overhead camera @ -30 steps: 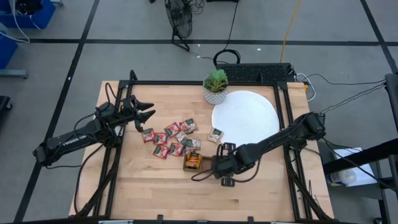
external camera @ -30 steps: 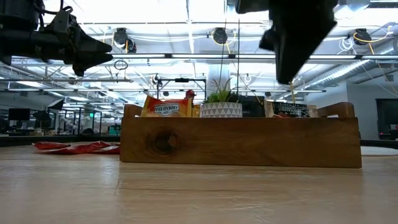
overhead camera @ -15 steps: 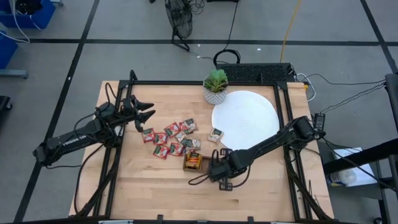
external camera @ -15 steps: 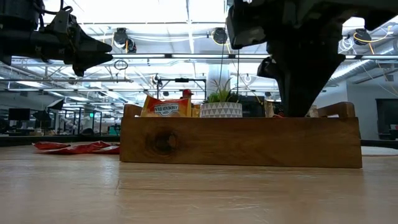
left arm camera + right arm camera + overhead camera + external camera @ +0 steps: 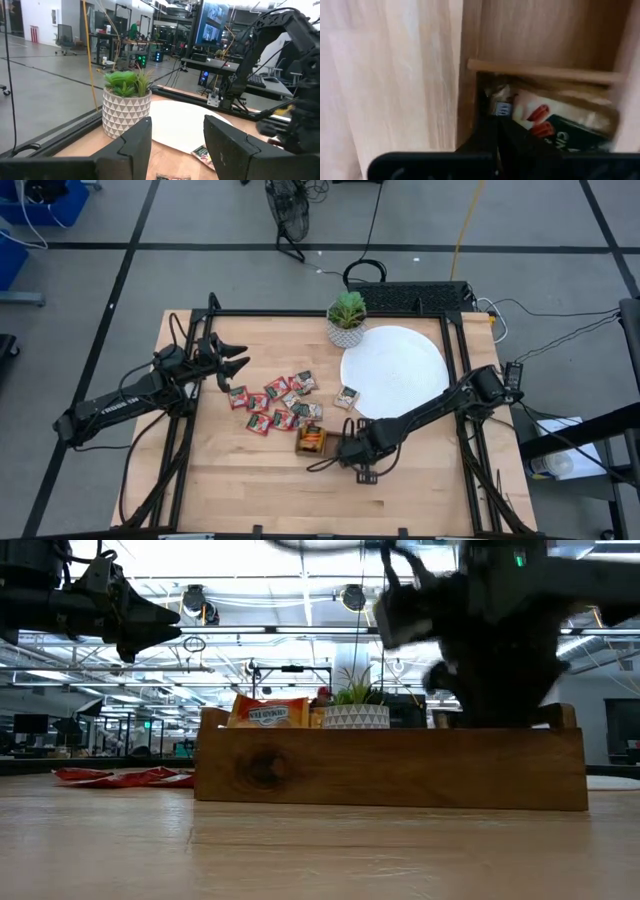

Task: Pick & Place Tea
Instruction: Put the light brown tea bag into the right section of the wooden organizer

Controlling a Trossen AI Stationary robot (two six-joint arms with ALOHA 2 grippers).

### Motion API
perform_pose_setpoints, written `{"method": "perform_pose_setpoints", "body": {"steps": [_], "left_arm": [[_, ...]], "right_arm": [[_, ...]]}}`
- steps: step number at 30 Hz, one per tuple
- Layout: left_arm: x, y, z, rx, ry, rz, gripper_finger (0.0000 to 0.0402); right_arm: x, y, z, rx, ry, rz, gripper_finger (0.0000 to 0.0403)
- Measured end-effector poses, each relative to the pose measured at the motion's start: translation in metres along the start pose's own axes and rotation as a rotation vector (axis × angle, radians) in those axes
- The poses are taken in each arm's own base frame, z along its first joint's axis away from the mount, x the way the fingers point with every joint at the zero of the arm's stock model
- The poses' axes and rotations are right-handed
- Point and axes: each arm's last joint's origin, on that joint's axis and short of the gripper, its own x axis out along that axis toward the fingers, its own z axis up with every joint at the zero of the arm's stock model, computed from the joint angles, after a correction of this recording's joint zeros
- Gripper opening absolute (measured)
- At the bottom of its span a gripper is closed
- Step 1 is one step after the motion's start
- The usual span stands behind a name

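The right gripper (image 5: 343, 450) is lowered at the right end of the wooden tray (image 5: 309, 439), over the tray's edge, and in the right wrist view its fingers (image 5: 492, 137) are seen pressed together, their tips down inside a compartment against a pale sachet (image 5: 555, 120) with red and dark print that lies there; whether that sachet is pinched cannot be told. In the low view the tray (image 5: 390, 768) is seen side-on, with an orange-yellow sachet (image 5: 268, 712) standing up out of its left part and the right arm (image 5: 490, 640) blurred above its right part. Most of the tea is spread on the table (image 5: 200, 470): a loose cluster of mostly red sachets (image 5: 275, 405) is laid just beyond the tray and to its left, and a single pale sachet (image 5: 347, 396) is found at the near-left edge of the white disc (image 5: 395, 370). A potted plant (image 5: 347, 319) is set at the disc's far-left edge, touching or nearly touching it. The left gripper (image 5: 238, 356) is held above the table to the left of the cluster, apart from it, its fingers (image 5: 135, 145) spread with nothing between them; past them the plant (image 5: 126, 102) and the disc (image 5: 180, 125) are seen.
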Motion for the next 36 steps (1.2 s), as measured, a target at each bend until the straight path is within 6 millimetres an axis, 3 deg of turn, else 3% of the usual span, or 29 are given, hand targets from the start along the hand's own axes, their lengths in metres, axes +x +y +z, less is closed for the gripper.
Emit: {"method": "perform_pose_setpoints", "body": {"steps": [7,23,36], "left_arm": [[0.0,0.0,0.0,0.0,0.0,0.0,0.0182],[0.0,0.0,0.0,0.0,0.0,0.0,0.0182],[0.0,0.0,0.0,0.0,0.0,0.0,0.0182]], "right_arm": [[0.018,-0.011,-0.014,0.057,0.022,-0.042,0.0],[0.019,0.004,-0.029,-0.014,-0.1,-0.395,0.0],[0.011,0.008,-0.024,-0.075,-0.107,-0.422,0.0]]}}
